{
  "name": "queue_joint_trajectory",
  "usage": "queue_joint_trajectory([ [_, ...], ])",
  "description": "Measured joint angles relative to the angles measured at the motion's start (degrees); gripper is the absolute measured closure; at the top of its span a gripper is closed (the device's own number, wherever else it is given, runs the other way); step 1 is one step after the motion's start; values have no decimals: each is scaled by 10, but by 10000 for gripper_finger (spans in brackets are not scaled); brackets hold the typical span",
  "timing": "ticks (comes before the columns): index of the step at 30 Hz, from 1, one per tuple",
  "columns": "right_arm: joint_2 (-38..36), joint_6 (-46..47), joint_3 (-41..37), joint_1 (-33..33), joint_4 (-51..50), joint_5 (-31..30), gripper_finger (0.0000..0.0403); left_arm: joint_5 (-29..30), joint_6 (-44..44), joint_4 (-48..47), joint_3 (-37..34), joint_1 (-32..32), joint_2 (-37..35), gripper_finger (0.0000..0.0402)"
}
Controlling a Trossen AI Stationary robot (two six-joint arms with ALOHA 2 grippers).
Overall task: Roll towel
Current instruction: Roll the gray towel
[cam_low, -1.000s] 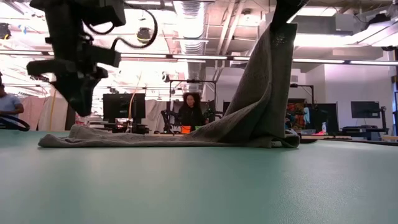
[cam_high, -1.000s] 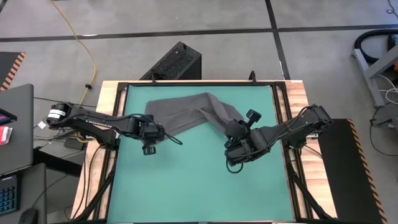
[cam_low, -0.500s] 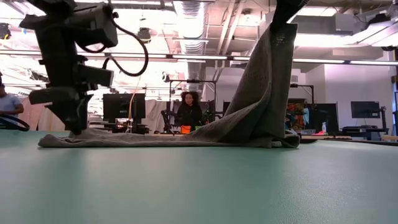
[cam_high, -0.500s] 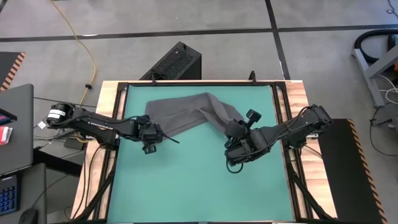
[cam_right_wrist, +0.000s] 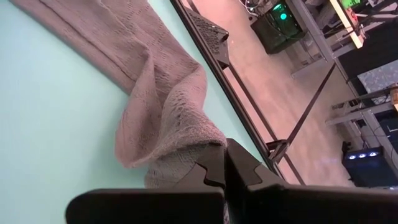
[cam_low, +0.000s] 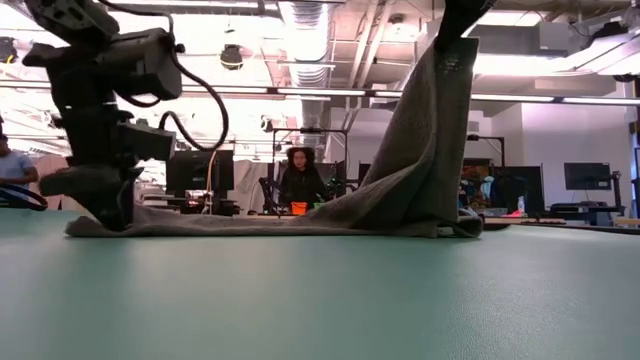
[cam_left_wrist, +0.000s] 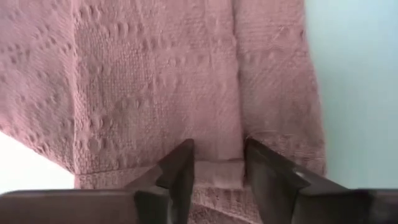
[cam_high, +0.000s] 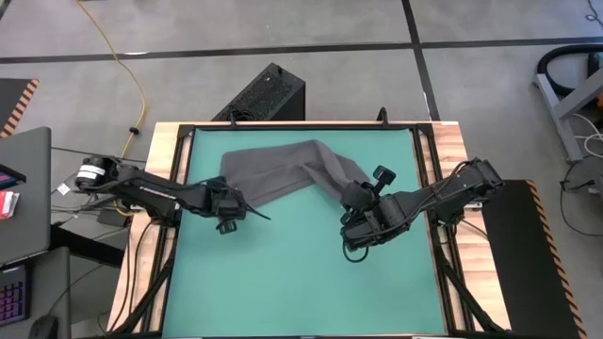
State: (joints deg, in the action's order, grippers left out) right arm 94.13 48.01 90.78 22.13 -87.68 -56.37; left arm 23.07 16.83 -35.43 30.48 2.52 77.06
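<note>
One camera hangs high above the desk, facing straight down, taking in the whole green top, both arms and the floor around. A second sits at desk-top height at the near edge, looking level across the surface into the room beyond. Both share the towel. The left wrist camera looks down from very close, past the left tool onto the towel's weave. The right wrist camera looks along the right tool, over the towel, to the desk's far edge and the room.
</note>
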Motion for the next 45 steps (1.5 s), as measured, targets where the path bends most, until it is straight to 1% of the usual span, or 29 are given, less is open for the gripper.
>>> queue_joint_trajectory([
  [5,0,0,0,0,1,2,392,2,14,-9,34,0,29,379],
  [6,0,1,0,0,1,4,392,2,15,-18,43,-1,29,389],
  [10,0,9,0,0,1,10,392,3,15,-40,81,-1,19,394],
  [17,0,23,0,0,-3,12,392,1,19,-136,149,4,17,401],
  [21,0,85,0,-3,-22,12,392,18,24,-185,210,19,17,401],
  [23,0,90,-1,-7,-23,11,392,34,29,-221,249,30,17,401],
  [26,0,89,-1,-11,-23,8,392,73,37,-285,318,52,17,401],
  [29,-2,76,-1,-16,-23,-32,392,120,56,-379,396,80,17,401],
  [31,-8,71,1,-16,-24,-61,392,153,87,-450,451,99,17,401],
  [34,-22,69,13,-16,-24,-84,392,182,166,-548,526,130,16,401],
  [35,-28,69,18,-11,-23,-92,392,186,181,-547,541,139,14,401],
  [37,-42,61,22,1,-24,-119,392,182,179,-542,556,160,-8,401],
  [38,-49,56,24,5,-23,-139,392,192,182,-543,565,169,-15,401],
  [40,-71,43,25,8,-22,-173,392,252,188,-546,569,167,-33,401],
  [42,-95,26,25,-8,-24,-188,393,306,189,-546,564,161,-57,401],
  [45,-137,1,23,-47,-24,-207,393,390,176,-546,564,120,-86,401],
])
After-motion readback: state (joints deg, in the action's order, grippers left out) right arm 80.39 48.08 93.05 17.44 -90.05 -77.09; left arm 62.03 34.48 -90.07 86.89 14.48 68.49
